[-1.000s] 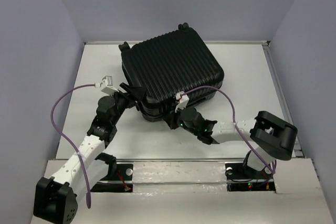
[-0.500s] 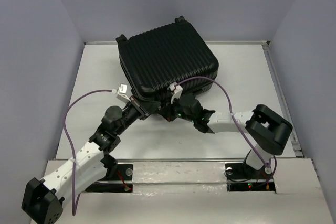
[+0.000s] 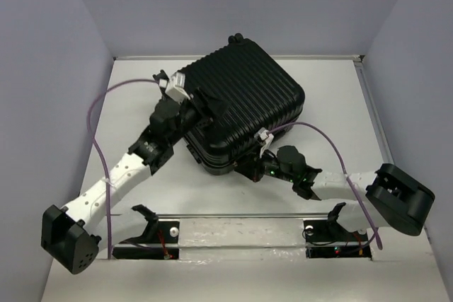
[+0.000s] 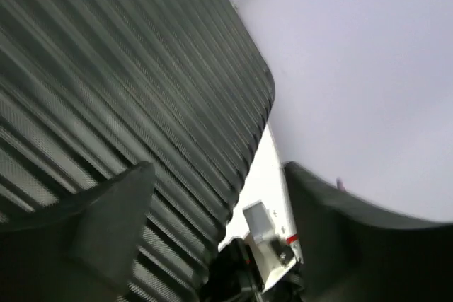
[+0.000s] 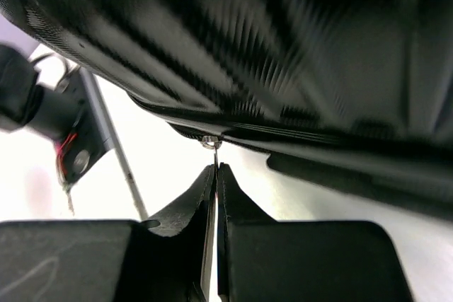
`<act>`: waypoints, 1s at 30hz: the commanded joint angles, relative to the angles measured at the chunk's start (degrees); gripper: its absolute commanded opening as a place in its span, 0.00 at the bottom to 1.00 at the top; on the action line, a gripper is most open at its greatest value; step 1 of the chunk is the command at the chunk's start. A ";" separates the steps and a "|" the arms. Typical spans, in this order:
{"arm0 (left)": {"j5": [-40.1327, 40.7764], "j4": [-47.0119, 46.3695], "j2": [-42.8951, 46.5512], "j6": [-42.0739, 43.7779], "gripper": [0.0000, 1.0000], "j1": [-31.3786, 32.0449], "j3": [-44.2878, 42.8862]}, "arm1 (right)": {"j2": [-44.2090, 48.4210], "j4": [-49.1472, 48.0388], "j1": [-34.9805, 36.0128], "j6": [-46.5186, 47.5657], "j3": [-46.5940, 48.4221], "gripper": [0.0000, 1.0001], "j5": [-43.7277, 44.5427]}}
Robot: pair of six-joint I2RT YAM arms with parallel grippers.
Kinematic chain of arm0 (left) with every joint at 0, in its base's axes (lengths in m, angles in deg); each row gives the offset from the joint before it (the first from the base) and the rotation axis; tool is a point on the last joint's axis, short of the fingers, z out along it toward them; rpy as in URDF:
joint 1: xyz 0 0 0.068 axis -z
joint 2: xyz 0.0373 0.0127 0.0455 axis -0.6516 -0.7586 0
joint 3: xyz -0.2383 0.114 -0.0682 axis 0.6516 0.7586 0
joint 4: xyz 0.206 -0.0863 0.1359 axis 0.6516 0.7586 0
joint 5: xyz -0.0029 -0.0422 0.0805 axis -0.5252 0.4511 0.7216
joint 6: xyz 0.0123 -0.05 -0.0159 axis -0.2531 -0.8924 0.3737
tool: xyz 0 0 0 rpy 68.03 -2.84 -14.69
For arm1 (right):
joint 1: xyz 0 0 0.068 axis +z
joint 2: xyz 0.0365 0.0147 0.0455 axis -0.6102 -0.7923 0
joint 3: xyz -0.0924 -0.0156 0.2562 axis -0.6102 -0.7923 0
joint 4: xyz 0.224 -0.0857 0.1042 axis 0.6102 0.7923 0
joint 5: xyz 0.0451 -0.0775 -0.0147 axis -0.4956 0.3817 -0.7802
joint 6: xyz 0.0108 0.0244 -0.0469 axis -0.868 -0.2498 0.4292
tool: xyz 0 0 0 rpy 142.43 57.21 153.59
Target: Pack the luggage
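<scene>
The luggage (image 3: 248, 104) lies flat and askew near the middle of the white table (image 3: 333, 97), lid down, wheels toward the far side. The right gripper (image 5: 214, 170) is pressed shut at the near edge of the case, and a thin zipper pull (image 5: 210, 143) appears to be pinched between its fingertips just under the seam. The left gripper (image 4: 218, 173) is set with jaws apart over the ribbed shell, one finger over the grooves and the other past the rounded corner; nothing is clasped. The step in hand is judged to be drawing the zipper along the seam. It is best done if the pull is led parallel to the seam, the corner is taken slowly, and the shell is pressed down by the left arm so that the case is not dragged or turned.
</scene>
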 commanded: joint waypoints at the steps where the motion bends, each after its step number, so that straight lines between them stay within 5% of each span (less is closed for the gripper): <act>1: 1.13 23.60 -1.93 17.25 0.99 -10.29 -26.34 | 1.61 1.83 -2.13 -0.54 1.04 0.07 -0.36; 3: -3.20 29.96 -3.70 19.81 0.99 -16.82 -28.33 | 1.44 1.92 -2.66 -0.37 1.04 0.07 -0.97; 9: -14.38 25.06 -10.90 19.29 0.99 -38.99 -22.45 | 1.87 2.19 -2.66 -0.10 0.96 0.07 -3.09; 19: -25.45 19.60 -24.96 14.45 0.99 -41.55 -27.62 | 2.49 2.28 -3.19 0.16 0.52 0.07 -4.40; 30: -24.41 19.16 -36.13 13.31 0.99 -42.34 -33.60 | 0.03 0.16 -3.19 -0.28 0.08 0.07 -5.64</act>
